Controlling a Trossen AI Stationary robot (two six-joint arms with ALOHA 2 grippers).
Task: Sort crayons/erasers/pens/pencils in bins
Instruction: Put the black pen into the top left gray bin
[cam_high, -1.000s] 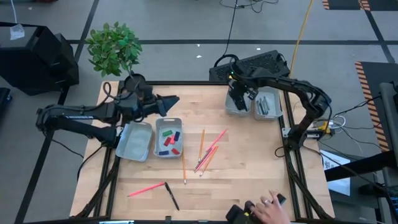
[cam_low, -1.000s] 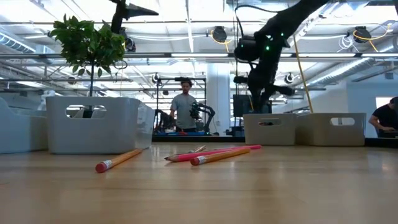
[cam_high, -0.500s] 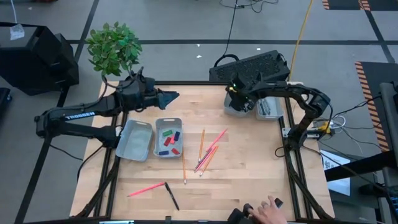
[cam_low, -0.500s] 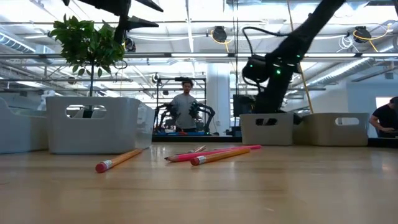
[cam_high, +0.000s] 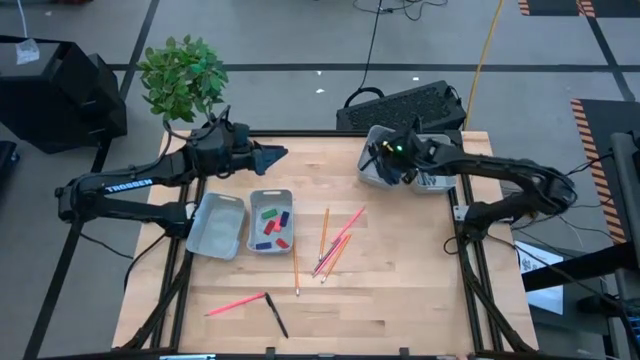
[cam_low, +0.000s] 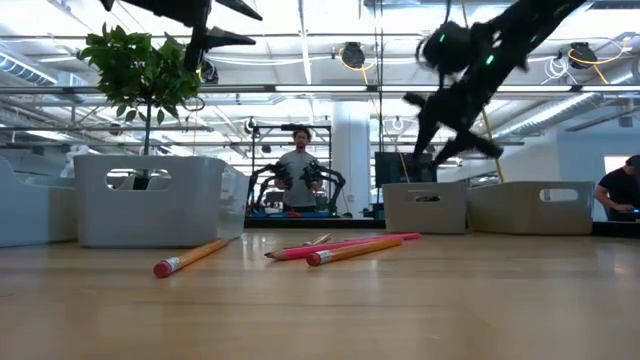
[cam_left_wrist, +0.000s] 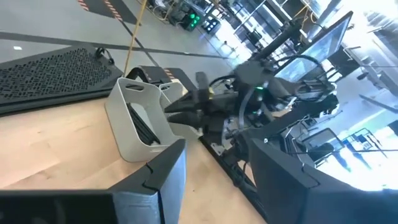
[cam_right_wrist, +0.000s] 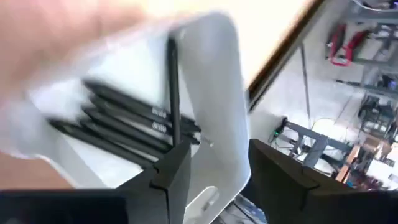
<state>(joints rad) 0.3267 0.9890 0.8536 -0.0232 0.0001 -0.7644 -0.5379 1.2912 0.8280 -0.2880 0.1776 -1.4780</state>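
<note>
Pens being binned, loose pen being left for the left gripper.

The right gripper (cam_high: 383, 158) is being held just above the far-right bins (cam_high: 432, 170), fingers apart and empty; black pens (cam_right_wrist: 124, 121) are lying below. The last pen (cam_high: 276, 315), lying diagonally, is nearer the left gripper (cam_high: 272, 157), whose fingers are parted.

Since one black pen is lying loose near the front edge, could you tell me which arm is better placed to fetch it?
Probably the left. The pen lies on the left half of the table; the left gripper hangs open. The right gripper is over the back bins.
</note>
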